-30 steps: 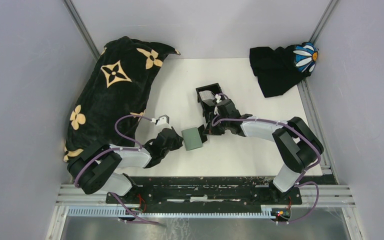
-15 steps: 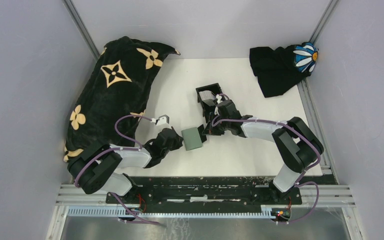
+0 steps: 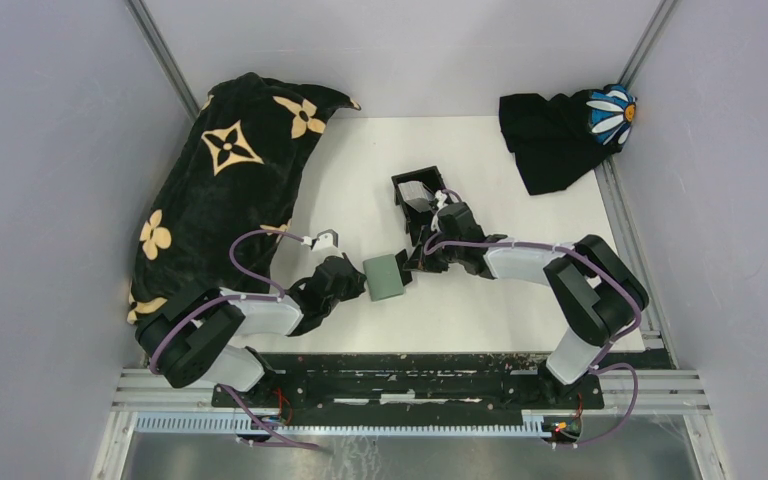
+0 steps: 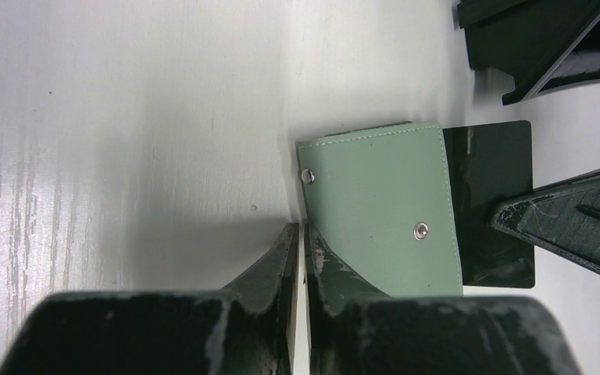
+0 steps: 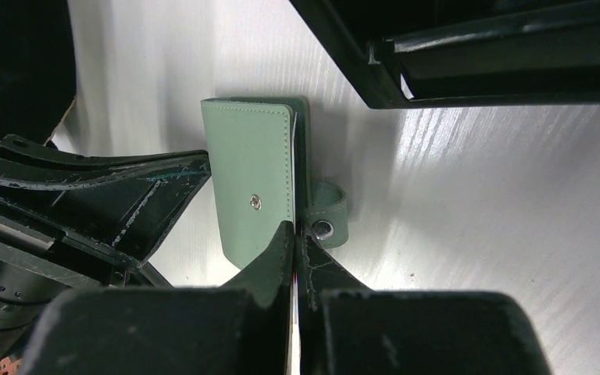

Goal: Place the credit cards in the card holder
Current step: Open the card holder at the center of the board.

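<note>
Flanking green wallet (image 4: 379, 211) edges: left gripper (image 4: 303, 231), right gripper (image 5: 295, 227), both closed.

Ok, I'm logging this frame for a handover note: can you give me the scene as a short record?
left gripper: shut on green wallet edge
right gripper: apparently shut on dark card
dark card: sticking partway out of the wallet
black box: behind the wallet, pale card inside
</note>
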`<state>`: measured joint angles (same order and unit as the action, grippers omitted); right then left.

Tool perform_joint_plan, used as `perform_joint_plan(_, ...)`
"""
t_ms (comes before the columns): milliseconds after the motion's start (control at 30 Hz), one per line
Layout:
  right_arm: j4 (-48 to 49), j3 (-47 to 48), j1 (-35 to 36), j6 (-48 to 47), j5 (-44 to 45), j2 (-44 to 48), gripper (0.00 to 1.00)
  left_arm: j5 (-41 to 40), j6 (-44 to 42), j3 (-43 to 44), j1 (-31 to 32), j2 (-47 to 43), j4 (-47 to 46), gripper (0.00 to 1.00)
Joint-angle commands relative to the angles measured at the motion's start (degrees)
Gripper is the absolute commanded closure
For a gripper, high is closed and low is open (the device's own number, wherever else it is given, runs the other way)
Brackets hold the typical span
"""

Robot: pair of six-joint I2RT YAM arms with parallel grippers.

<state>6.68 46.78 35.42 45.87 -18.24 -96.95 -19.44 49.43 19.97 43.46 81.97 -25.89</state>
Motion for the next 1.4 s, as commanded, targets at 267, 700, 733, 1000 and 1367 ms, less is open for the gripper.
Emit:
perform_joint_plan(267, -0.19, -0.64, 0.29, -0.19, -0.24, 4.59, 0.99, -0.07, -0.47, -0.95, 0.29, 1.16, 1.19, 0.87)
perform_joint_plan(700, -0.27, -0.55, 0.44, -0.23, -0.32, 5.64, 0.99, -0.17, -0.39, -0.94, 0.53, 1.35, 1.19, 0.87)
perform_joint_plan(733, -0.27, -0.55, 0.58, -0.17, -0.31, 5.94, 0.99, -0.18, -0.43, -0.9, 0.55, 1.35, 1.19, 0.87)
perform_joint_plan(1000, -1.05, 0.85, 1.91, -0.16, -0.31, 6.73, 0.99, 0.19, -0.46, -0.61, 0.74, 1.82, 1.19, 0.87)
perform_joint_plan(1367, -0.65, 2.65, 4.4, 0.3, 0.26, 5.44, 0.99, 1.87, -1.07, -0.12, 0.88, 2.7, 1.1, 0.89)
